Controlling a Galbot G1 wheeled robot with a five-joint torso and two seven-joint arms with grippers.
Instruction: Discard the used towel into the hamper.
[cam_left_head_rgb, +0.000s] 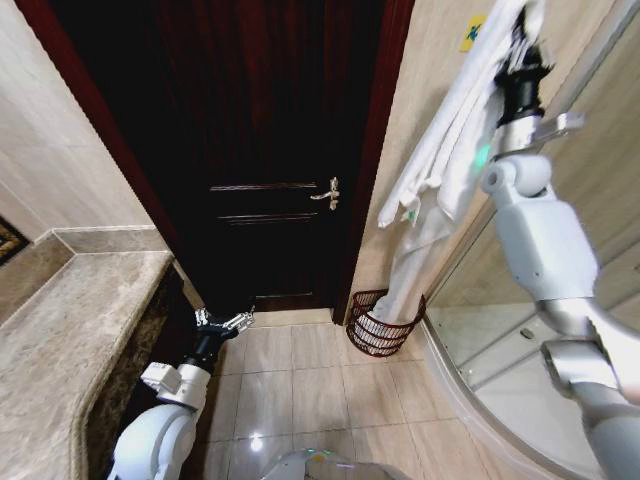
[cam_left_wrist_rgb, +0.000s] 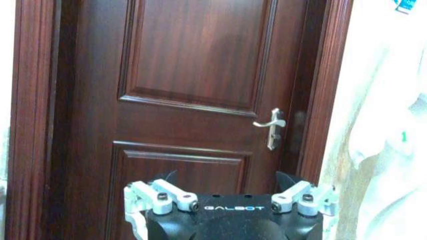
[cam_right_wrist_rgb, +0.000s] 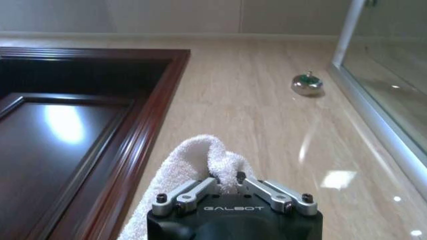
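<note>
The right gripper (cam_left_head_rgb: 519, 50), raised at one o'clock, pinches the white towel (cam_left_head_rgb: 440, 160) so its tail drapes into the hamper (cam_left_head_rgb: 384, 325) below, at five o'clock. The left gripper (cam_left_head_rgb: 224, 322) waits low, spread wide and empty.

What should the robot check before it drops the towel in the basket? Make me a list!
1. Right gripper gripping the towel: ok, jaws pinched shut on a fold.
2. Towel hanging over the hamper: ok, its lower end reaches the rim.
3. Towel free of the wall hook: cannot tell.
4. Hamper upright on the floor by the door: ok.
5. Left gripper out of the way: ok, low, open, apart from the hamper.
</note>
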